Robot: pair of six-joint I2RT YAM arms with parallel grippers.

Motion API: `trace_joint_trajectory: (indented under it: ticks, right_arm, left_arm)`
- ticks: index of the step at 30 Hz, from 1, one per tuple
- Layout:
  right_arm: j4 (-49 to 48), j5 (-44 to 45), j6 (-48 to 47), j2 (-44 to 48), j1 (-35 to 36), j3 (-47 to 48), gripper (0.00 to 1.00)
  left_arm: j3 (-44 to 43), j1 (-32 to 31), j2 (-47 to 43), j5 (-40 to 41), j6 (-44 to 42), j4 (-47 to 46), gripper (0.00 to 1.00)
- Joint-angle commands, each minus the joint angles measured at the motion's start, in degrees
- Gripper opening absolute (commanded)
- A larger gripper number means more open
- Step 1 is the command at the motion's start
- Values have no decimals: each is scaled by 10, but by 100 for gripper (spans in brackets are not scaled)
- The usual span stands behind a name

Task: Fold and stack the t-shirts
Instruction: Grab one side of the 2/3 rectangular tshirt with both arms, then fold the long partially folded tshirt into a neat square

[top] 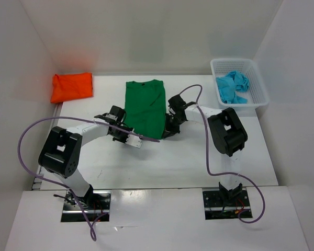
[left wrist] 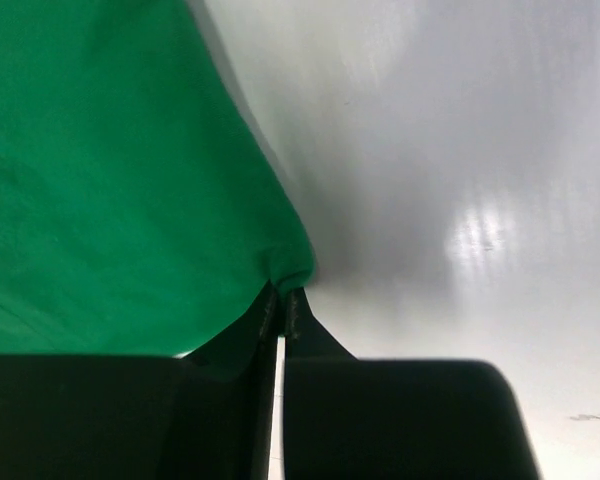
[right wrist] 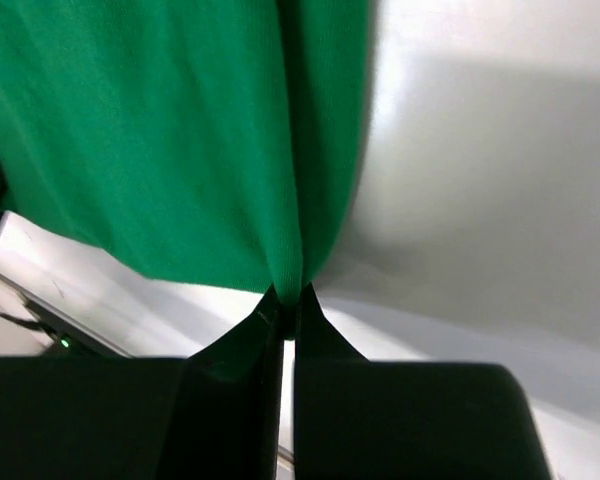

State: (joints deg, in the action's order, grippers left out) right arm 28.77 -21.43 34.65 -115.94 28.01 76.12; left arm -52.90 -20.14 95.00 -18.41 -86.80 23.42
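- Green t-shirt lies mid-table, collar at far end, near hem toward both arms.
- Only the top view gives us the orange t-shirt, folded far left, and the turquoise t-shirt, bunched in the white basket.
- Wrist cams show us the bite: left gripper clamped on the hem corner, right gripper clamped on a pinched hem fold.

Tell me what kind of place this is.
Probably a robotics lab test cell: white panels wall in a table, the left arm and right arm are bolted down, with a green shirt as practice laundry.
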Motion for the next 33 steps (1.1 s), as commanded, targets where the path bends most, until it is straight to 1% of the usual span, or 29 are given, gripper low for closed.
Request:
trace_joint_trajectory:
  ticks: [1,4,8,10,11,12,14,16,19,21,22,23,24,26,27,30,31,33]
  right_arm:
    - [48,-3,-33,60,8,-31,0]
    - [69,-15,-38,94,20,-78,0]
    - [110,-23,-44,149,42,-116,0]
    - [131,-23,-35,199,63,-140,0]
    - [131,-23,-28,234,71,-159,0]
    - [141,-23,-21,252,82,-169,0]
    - [154,-43,-7,300,87,-183,0]
    - [183,-56,-1,327,93,-183,0]
    - [237,-62,10,376,93,-151,0]
    - [243,-70,17,394,93,-140,0]
    - [243,-76,23,399,84,-132,0]
    - [243,-101,14,399,72,-132,0]
    - [250,-112,4,393,58,-126,0]
    - [250,-112,-17,379,21,-111,0]
    - [250,-120,-27,362,7,-94,0]
    - [245,-139,-58,324,-43,-63,0]
    - [245,-139,-64,291,-54,-40,0]
    - [245,-139,-90,255,-74,1,0]
  left_arm:
    - [-26,2,-23,-48,51,94,0]
    - [-19,-3,-53,-53,71,124,0]
    - [-35,-14,-82,-66,114,222,0]
    - [-42,-14,-108,-81,128,278,0]
    - [-42,-20,-127,-81,135,296,0]
    - [-42,-29,-138,-99,145,330,0]
    - [-55,-45,-165,-115,183,348,0]
    - [-85,-50,-172,-145,208,376,0]
    - [-154,-50,-158,-176,232,425,0]
    - [-174,-44,-142,-188,246,442,0]
    - [-193,-44,-128,-202,255,443,0]
    - [-206,-36,-118,-211,262,448,0]
    - [-221,-31,-107,-219,285,448,0]
    - [-250,-12,-75,-232,320,418,0]
    - [-277,3,-66,-239,357,404,0]
    - [-304,11,-36,-228,399,347,0]
    - [-310,11,-26,-220,424,331,0]
    - [-324,11,-15,-200,443,292,0]
